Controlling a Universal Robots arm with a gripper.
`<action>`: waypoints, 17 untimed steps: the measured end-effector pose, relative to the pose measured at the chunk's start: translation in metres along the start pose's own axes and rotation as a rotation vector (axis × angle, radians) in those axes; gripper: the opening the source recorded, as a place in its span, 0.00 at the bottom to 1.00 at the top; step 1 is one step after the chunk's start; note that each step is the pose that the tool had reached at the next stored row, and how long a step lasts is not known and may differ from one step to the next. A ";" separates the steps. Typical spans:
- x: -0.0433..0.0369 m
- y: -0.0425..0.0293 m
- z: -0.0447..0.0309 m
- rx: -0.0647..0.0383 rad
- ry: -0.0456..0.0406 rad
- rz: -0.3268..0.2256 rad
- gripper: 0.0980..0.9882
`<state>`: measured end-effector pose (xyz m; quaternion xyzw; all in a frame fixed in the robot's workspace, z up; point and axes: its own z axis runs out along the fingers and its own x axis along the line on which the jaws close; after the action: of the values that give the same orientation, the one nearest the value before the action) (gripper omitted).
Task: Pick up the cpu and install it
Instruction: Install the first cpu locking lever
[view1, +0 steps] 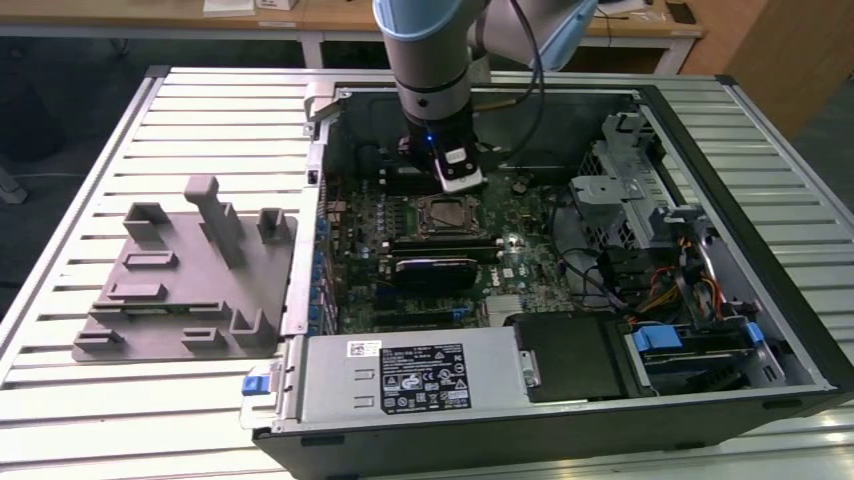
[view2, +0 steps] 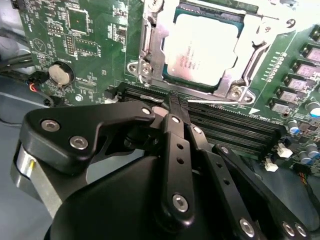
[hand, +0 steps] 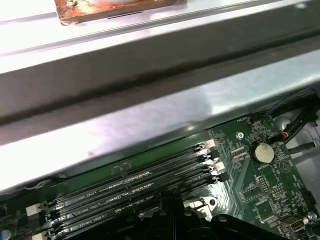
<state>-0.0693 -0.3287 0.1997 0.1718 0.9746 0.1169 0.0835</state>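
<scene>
The cpu (view2: 202, 50) lies flat in its socket on the motherboard, silver top up, with the metal socket frame (view2: 150, 45) around it. In the exterior view the cpu (view1: 443, 213) sits mid-board inside the open computer case. My gripper (view2: 178, 102) hangs just above the black memory slots (view2: 225, 127) beside the socket, its two black fingers pressed together with nothing between them. From outside, the gripper (view1: 461, 181) is at the socket's far edge, under the arm's wrist. The first wrist view catches the fingertips (hand: 172, 207) over the memory slots (hand: 130, 192).
A grey fixture plate with upright posts (view1: 194, 285) lies on the slatted table at the exterior view's left. The case holds a power supply (view1: 414, 375), a drive cage (view1: 627, 190) and cables (view1: 667, 290). A coin battery (view2: 61, 75) sits on the board near the case wall (hand: 150, 75).
</scene>
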 end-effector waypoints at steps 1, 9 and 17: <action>0.0004 0.0003 0.0003 0.000 0.0000 0.000 0.01; 0.0010 0.0000 0.0036 0.012 -0.0049 -0.002 0.01; 0.0014 -0.0010 0.0069 0.024 -0.0098 -0.004 0.01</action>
<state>-0.0695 -0.3277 0.1927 0.1714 0.9759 0.1041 0.0864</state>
